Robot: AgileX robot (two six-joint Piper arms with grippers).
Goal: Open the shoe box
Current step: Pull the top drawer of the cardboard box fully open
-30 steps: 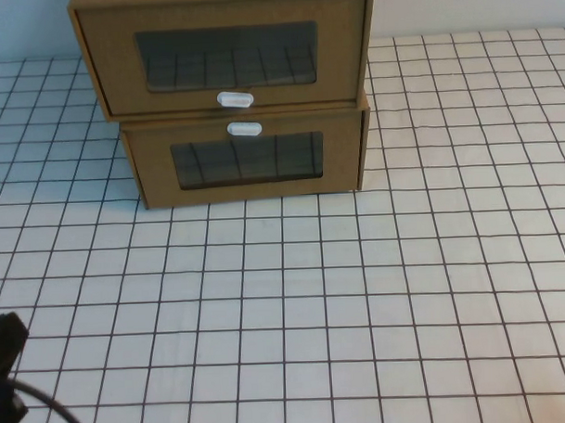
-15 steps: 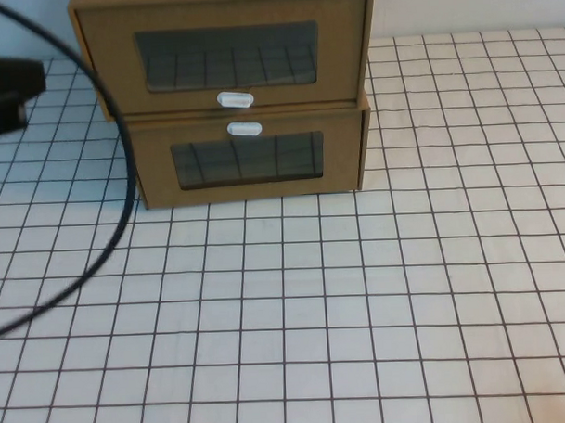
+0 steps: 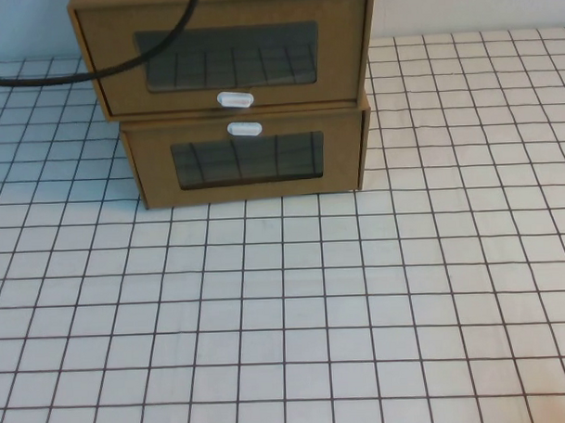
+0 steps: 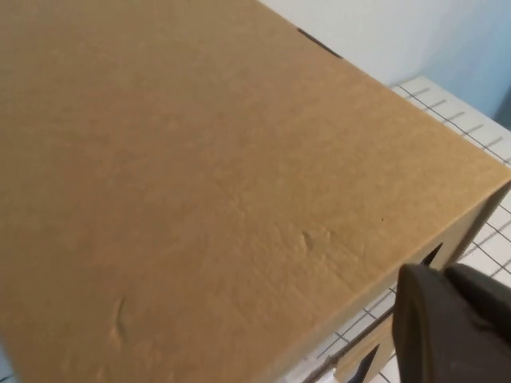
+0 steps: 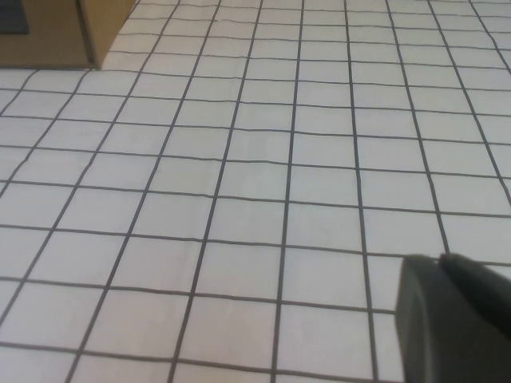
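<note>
Two brown cardboard shoe boxes are stacked at the back of the table, both closed. The upper box (image 3: 226, 56) has a dark window and a white handle (image 3: 235, 99). The lower box (image 3: 248, 157) has its own white handle (image 3: 244, 129). My left gripper (image 4: 443, 275) hovers shut and empty above the upper box's flat lid (image 4: 200, 175), near its front corner. In the high view only its black cable (image 3: 120, 67) shows. My right gripper (image 5: 441, 262) is shut and empty, low over the gridded table, well away from the boxes.
A white tablecloth with a black grid (image 3: 360, 292) covers the table in front of and to the right of the boxes. A corner of the lower box (image 5: 56, 32) shows in the right wrist view. A pale wall stands behind the boxes.
The left arm rose from the near left corner, passed the boxes' left side, and left the high view. Only its cable now crosses the upper box's top left.
</note>
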